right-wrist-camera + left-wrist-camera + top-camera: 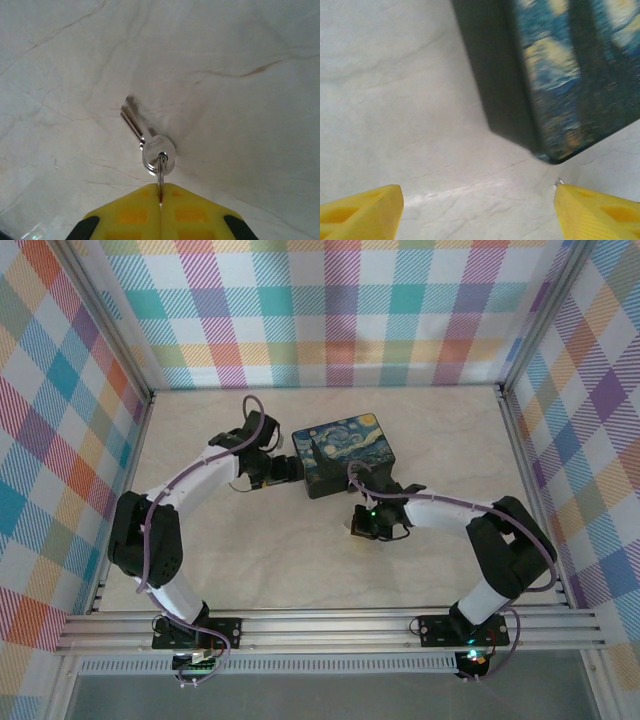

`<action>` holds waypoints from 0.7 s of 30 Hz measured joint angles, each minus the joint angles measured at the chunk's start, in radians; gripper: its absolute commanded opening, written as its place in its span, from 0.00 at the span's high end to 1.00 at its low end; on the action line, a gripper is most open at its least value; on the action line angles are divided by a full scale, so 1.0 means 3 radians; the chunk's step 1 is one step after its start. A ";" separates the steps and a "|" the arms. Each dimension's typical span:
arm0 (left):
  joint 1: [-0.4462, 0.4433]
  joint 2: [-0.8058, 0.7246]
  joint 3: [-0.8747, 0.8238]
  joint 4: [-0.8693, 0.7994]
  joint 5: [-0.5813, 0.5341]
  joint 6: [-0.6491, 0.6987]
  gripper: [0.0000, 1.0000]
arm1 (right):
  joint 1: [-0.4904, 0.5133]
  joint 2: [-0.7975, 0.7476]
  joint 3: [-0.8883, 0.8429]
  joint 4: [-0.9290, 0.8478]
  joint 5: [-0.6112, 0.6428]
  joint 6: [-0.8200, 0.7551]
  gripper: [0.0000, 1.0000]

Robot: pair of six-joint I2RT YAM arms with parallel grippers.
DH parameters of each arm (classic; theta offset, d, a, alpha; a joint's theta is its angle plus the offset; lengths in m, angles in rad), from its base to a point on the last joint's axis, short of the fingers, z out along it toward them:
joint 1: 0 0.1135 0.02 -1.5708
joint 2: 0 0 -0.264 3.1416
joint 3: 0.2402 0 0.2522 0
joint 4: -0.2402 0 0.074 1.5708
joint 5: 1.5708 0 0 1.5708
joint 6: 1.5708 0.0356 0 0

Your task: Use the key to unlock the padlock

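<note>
Yellow fingers of the right gripper [160, 192] are pressed tight together, and between their tips they pinch the thin wire ring [161, 172] of the key [149, 142]. The silvery key sticks out just beyond the jaws. Its round head hangs on the ring and its blade points away from the tips at a slant, over the pale marbled table [240, 50]; whether the blade touches the table cannot be told. From above, this gripper sits just off the near side of the box [345, 452], the side facing the arm bases, close to it but apart. The left gripper [477, 192] stands beside the left side of the box, its jaws spread wide with bare table between them. One near corner of the box, with its dark wall and blue-and-yellow painted lid, lies just beyond the finger [597, 210] on the box's side. A tiny silvery speck [559, 182] shows at that finger's tip, between it and the box corner; it is too small to tell what it is.
</note>
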 measured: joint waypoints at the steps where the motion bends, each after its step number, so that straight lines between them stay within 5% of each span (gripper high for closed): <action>1: 0.0033 -0.0055 -0.0083 0.0001 -0.0027 -0.0010 0.17 | 0.0037 0.0000 0.0001 0.0011 -0.0001 0.0032 0.90; 7: 0.0309 -0.0295 -0.0258 0.0042 -0.0158 -0.0051 0.04 | 0.0102 -0.0053 0.0000 -0.0050 0.0020 0.0116 0.75; 17: 0.1194 -0.0844 -0.0771 0.0575 0.0211 -0.0341 0.00 | -0.0019 -0.0253 -0.0079 -0.0379 0.0145 -0.0137 0.71; 21: 0.1250 -0.0851 -0.0777 0.0573 0.0179 -0.0360 0.00 | -0.0025 -0.0251 0.0048 -0.0416 0.0128 -0.0306 0.68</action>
